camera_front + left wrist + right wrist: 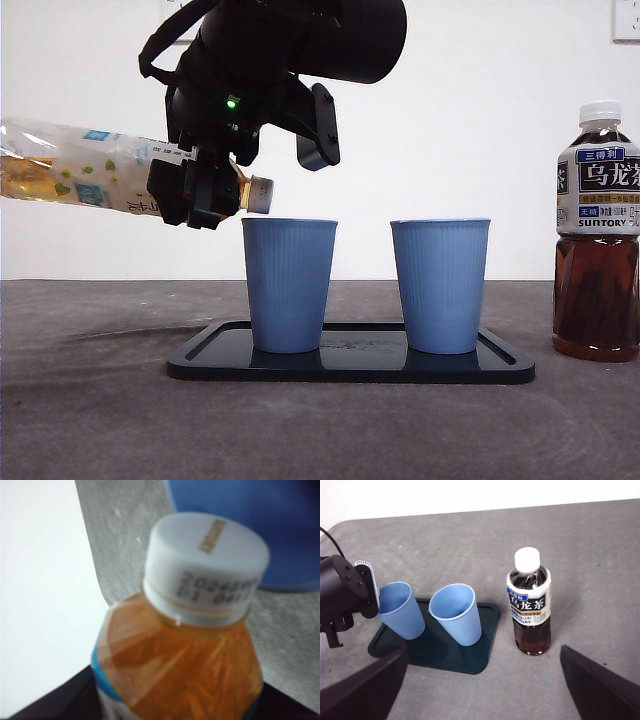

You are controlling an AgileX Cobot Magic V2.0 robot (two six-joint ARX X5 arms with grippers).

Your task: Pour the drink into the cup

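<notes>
I see two blue cups on a dark tray: the left cup and the right cup. A dark tea bottle stands beside the tray, capped. My left gripper clamps the yellow bottle near its neck, tipped almost flat, its white cap on, just above the left cup's rim. My right gripper hangs spread apart, well off.

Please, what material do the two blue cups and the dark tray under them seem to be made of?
Blue cups: probably plastic or coated paper, matte, with fine vertical ribs; the look leaves it open. Tray: likely hard plastic, dark and glossy, since its surface reflects the cups.
</notes>
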